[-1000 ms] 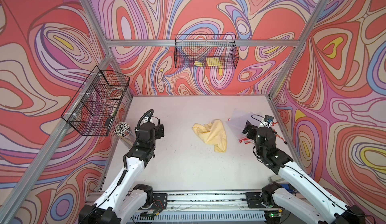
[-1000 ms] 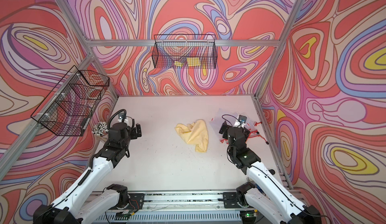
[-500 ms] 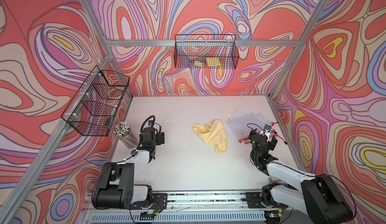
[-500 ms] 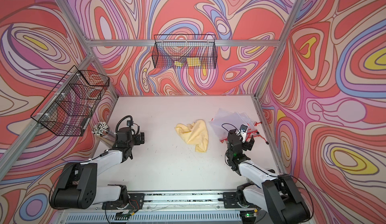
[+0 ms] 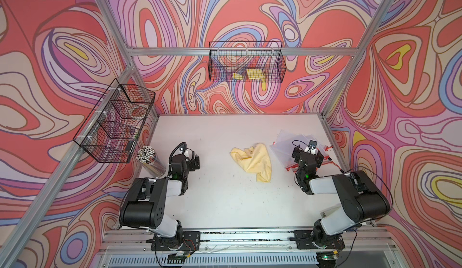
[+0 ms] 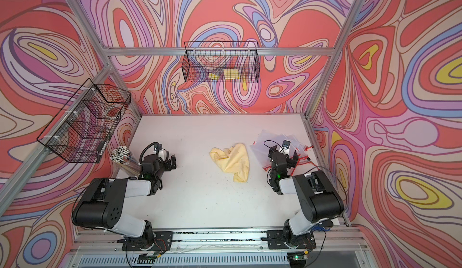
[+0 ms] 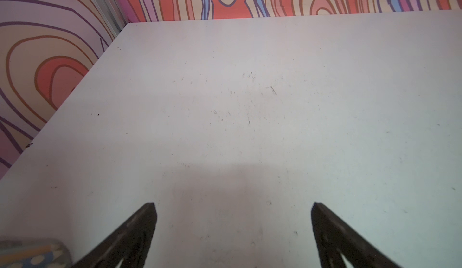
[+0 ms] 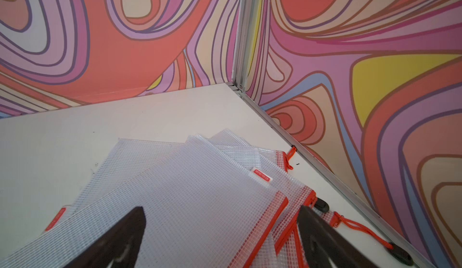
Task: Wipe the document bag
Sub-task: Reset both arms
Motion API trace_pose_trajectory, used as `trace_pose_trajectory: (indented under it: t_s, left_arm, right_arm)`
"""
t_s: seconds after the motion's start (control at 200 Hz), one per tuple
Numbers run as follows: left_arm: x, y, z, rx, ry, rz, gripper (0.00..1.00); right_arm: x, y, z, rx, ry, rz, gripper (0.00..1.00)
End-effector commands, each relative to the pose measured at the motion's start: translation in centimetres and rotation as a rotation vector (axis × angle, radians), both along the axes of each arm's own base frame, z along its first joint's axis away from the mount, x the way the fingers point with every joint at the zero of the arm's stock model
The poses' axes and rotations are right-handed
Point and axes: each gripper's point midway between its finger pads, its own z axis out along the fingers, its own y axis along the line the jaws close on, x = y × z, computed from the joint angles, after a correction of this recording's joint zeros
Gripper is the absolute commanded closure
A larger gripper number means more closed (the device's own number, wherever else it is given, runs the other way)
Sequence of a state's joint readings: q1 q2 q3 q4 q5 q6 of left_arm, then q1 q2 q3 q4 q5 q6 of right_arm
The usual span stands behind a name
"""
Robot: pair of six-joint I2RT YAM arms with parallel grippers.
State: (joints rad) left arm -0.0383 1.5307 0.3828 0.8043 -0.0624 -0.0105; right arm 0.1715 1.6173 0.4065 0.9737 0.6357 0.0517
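no legible text anywhere, small red tags (image 8: 261, 178) on the document bags (image 8: 200, 196), white print too blurred to read

A white, speckled tabletop (image 5: 225, 134) spans the lower frame in both top views. On it lie a crumpled yellow cloth (image 5: 255, 163) mid-frame, clear red-zipped mesh document bags (image 5: 283, 146) to its right, and a clear cup of white-tipped sticks (image 5: 150, 160) at the left edge.

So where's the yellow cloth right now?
In both top views the yellow cloth lies crumpled near the middle of the table, a little toward the robot's right side, right beside the stack of document bags.
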Motion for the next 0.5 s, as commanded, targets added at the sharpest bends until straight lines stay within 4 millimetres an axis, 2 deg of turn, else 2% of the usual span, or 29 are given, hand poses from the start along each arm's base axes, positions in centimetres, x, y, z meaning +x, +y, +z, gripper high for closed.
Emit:
trace_pose_trajectory:
  t_s: [0.0, 0.205, 0.336, 0.496]
  left_arm:
    - [0.6, -0.2, 1.3, 0.004, -0.064, -0.028, 0.01]
    - [0.5, -0.2, 1.3, 0.004, -0.068, -0.03, 0.01]
    - [0.0, -1.3, 1.6, 0.001, -0.102, -0.099, 0.01]
    - [-0.5, -1.1, 1.8, 0.003, -0.133, -0.088, 0.01]
  right_arm:
    - [1.1, 0.8, 0.5, -0.009, -0.022, 0.079, 0.02]
    - [1.6, 1.3, 0.4, -0.019, -0.018, 0.119, 0.02]
    - [1.6, 1.3, 0.4, -0.02, -0.015, 0.12, 0.02]
    - [1.7, 1.5, 0.3, -0.016, -0.009, 0.126, 0.02]
